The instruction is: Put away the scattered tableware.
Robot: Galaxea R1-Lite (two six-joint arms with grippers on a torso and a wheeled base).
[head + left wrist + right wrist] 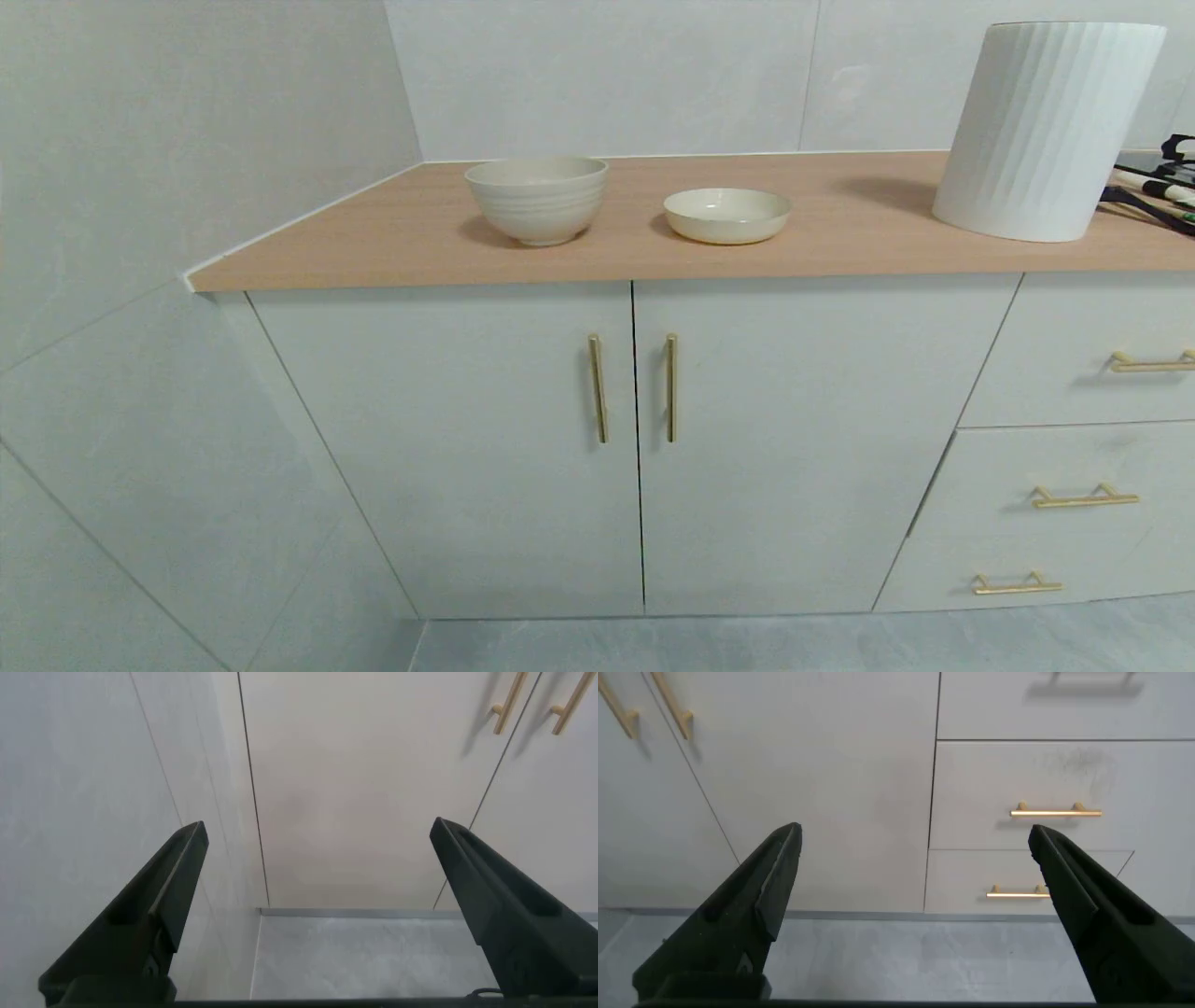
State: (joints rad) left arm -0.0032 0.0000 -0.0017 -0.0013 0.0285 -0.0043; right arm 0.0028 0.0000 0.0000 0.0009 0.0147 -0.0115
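The bowl (537,199) and the dish (727,215) stand upright on the counter (373,252), near each other but apart. The bowl is above the left door (448,448), the dish above the right door (803,439). Both doors are shut, with their handles (598,387) side by side at the seam.

The left gripper (316,831) hangs low by the floor, facing the left door near the wall, its jaws spread wide and empty. The right gripper (913,833) is just as low and faces the line where the right door meets the drawers (1055,793), also wide open with nothing in it.

Both pieces lie well above the jaws. The left arm is probably nearer the bowl and the right arm nearer the dish. Being round, neither piece has a long axis to line up with. The dark items (1153,187) past the white canister (1046,131) are cut off, possibly utensils.
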